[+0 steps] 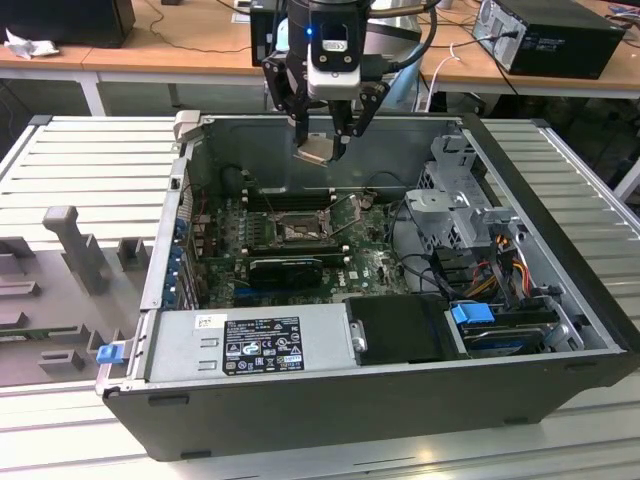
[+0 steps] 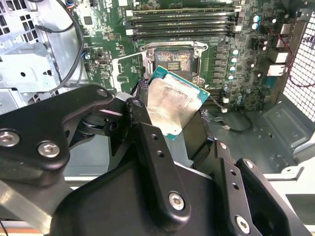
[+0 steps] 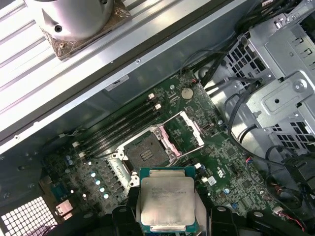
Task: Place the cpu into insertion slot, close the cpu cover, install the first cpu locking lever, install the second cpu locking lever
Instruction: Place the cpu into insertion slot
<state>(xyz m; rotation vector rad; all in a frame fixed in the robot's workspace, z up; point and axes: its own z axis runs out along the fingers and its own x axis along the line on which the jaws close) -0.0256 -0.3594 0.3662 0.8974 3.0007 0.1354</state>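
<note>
Green board (image 3: 236, 172) beneath; black fingers (image 2: 143, 129) pinch flat silvery cpu (image 2: 177, 101).

A ribbed pale metal counter (image 1: 85, 160) bears an open computer case (image 1: 380, 400) and, beside it, what look like grey fixtures (image 1: 72, 245).

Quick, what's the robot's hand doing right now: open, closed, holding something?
Hand: closed on the cpu, held in the air, not yet in the insertion slot.
</note>
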